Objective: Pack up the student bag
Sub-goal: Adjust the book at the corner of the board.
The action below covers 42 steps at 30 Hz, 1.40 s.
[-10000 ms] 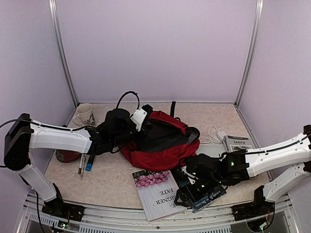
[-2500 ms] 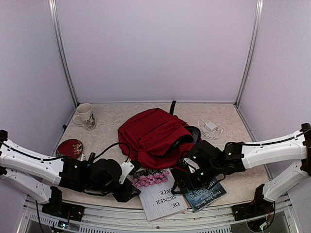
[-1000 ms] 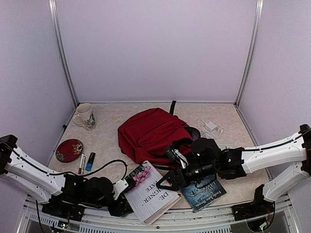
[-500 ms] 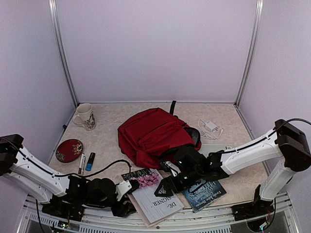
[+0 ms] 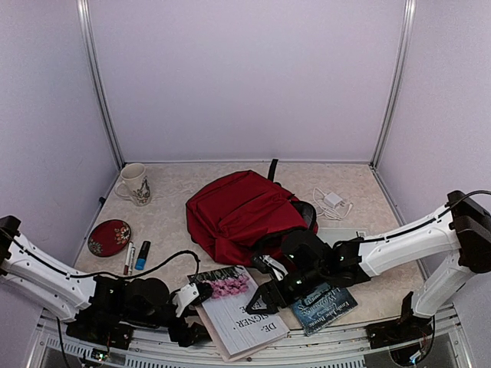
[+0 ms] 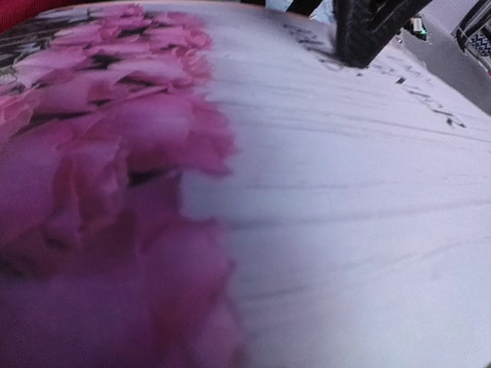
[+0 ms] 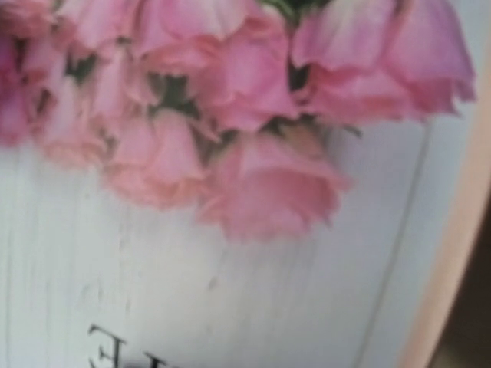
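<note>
Book between left fingers (image 5: 202,292), right fingers (image 5: 261,296); grips unclear.

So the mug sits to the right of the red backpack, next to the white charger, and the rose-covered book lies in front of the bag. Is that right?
Not quite. The mug stands at the far left, on the opposite side of the red backpack from the white charger, as the top external view shows. The rose-covered book does lie in front of the bag.

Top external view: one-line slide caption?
Left arm and right arm flank a white book with pink roses, in front of a dark-red fabric backpack.
</note>
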{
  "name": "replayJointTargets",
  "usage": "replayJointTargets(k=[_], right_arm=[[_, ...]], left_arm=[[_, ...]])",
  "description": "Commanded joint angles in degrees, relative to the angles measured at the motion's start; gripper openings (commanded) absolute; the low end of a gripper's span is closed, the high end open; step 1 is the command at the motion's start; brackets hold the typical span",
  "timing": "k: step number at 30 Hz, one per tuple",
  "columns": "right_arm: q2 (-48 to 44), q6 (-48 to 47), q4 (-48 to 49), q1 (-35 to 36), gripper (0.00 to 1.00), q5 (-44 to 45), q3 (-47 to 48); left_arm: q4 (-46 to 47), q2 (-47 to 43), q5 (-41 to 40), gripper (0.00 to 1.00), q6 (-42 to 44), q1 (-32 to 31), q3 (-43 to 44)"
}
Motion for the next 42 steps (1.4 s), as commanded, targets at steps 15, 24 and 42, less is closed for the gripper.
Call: replayJointTargets(k=[15, 24, 42], right_arm=[[6.0, -4.03, 6.77, 1.14, 0.71, 1.1, 3.69], [1.05, -5.84, 3.68, 1.89, 0.71, 4.79, 4.62], [6.75, -11.13, 5.6, 4.04, 0.72, 5.85, 15.4]], left_arm=[[21.63, 0.15, 4.96, 0.99, -16.91, 2.76, 1.92], [12.69, -11.31, -1.69, 0.99, -19.59, 4.44, 2.02], [-5.43, -15.48, -7.05, 0.99, -27.15, 5.73, 3.91]])
